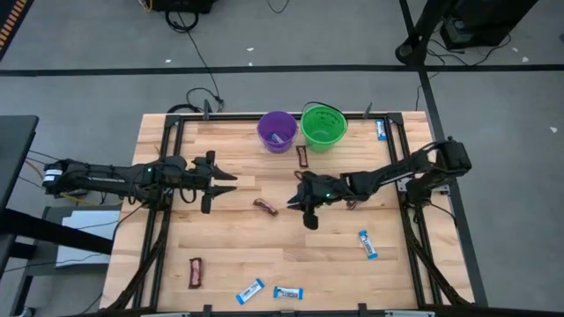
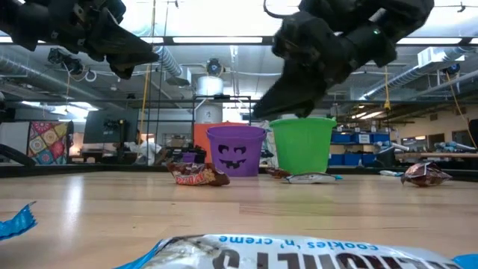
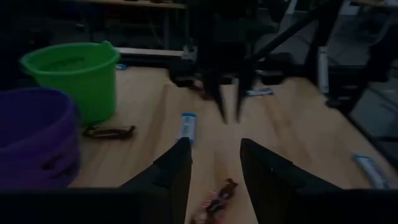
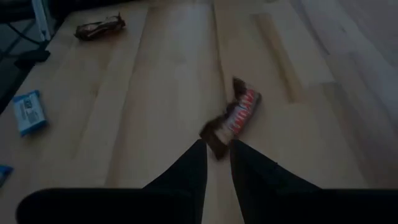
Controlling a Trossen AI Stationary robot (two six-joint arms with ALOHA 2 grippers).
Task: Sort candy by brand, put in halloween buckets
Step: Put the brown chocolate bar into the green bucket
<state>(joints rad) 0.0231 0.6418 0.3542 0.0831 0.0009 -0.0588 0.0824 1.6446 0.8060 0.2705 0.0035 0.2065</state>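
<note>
left gripper (image 1: 227, 182): over the table's left half, pointing toward the centre, fingers (image 3: 177, 171) parted with nothing between them
brown bar, front left (image 1: 195, 272): lies alone near the table's front edge
blue-and-white bars, front (image 1: 250, 291): two lie side by side by the front edge, the second at (image 1: 288, 293)
brown bar, centre (image 1: 265, 207): lies on the wood between the two grippers, a red-lettered wrapper, just ahead of the right fingers in the right wrist view (image 4: 231, 118)
purple bucket (image 1: 277, 130): at the back edge, a blue-and-white wrapper showing inside
brown bar by buckets (image 1: 302, 156): on the table just in front of the gap between the buckets
green bucket (image 1: 323, 126): beside the purple one on its right
right gripper (image 1: 299, 201): low over the centre, fingers (image 4: 186, 171) narrowly apart, tips higher than the bar, not pinching it
blue-and-white bar, right (image 1: 367, 244): lies alone toward the front right
blue-and-white bar, back right (image 1: 381, 130): near the back edge
</note>
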